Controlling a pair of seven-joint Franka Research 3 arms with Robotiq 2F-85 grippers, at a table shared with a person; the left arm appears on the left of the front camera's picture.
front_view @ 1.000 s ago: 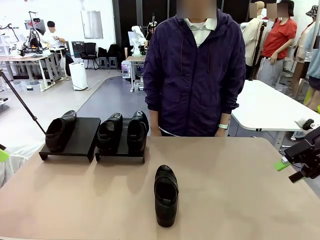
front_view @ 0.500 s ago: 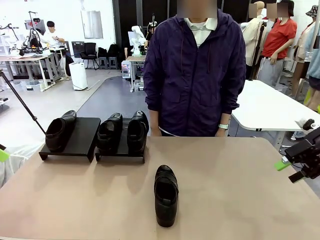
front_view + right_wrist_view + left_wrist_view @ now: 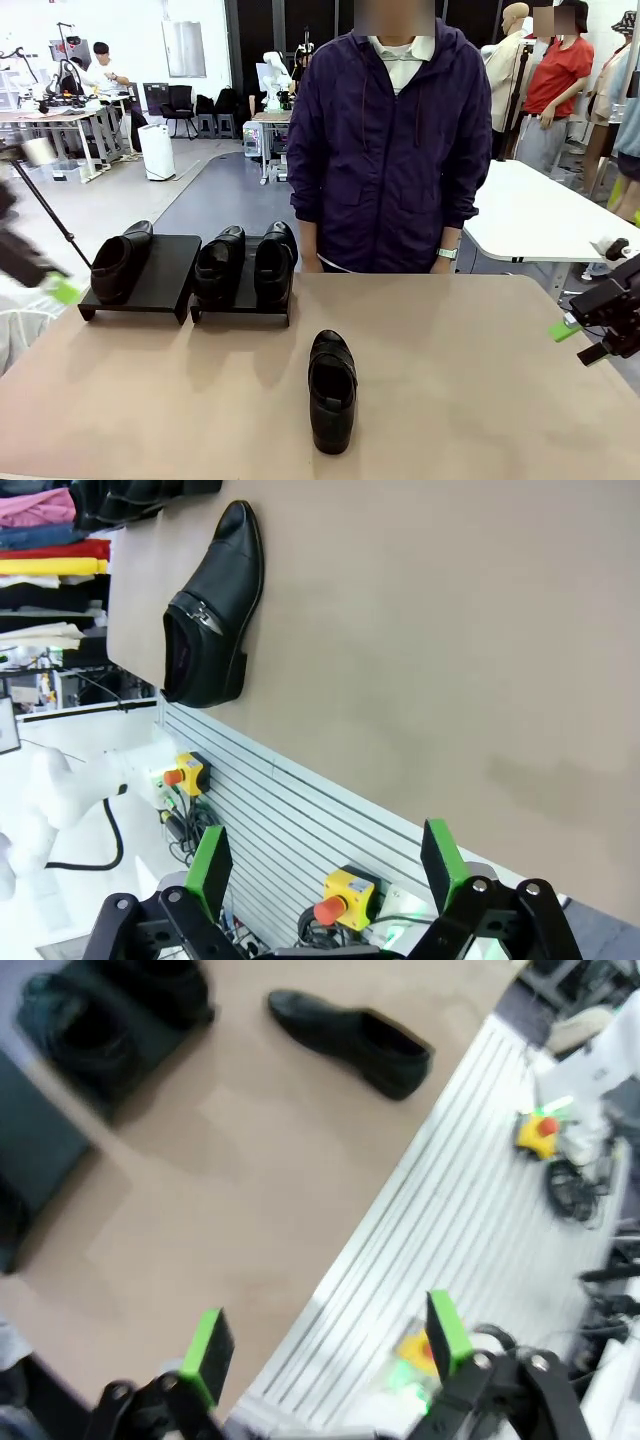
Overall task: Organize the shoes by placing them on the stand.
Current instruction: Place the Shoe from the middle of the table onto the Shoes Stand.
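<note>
1. since a second ago the left gripper [image 3: 50,285] has swung in at the table's left edge, blurred with motion; nothing else has shifted.
2. left gripper [image 3: 325,1345] is spread wide and carries nothing; it hangs above the table's near left edge, well short of any shoe.
3. right gripper [image 3: 565,328] sits off the right edge, also spread and empty [image 3: 325,865].
4. three shoes are already on the stands: one [image 3: 118,262] on the left stand [image 3: 160,285], a pair [image 3: 246,262] on the right stand [image 3: 245,305], both at the table's far left.
5. the last shoe [image 3: 332,388] lies loose near the middle of the front edge, apart from everything.
6. i'd say the step in hand is reaching for that last shoe; next calls for coming down over it, closing on it, and setting it in the free space beside the single shoe.
7. no brand or writing can be read.
</note>
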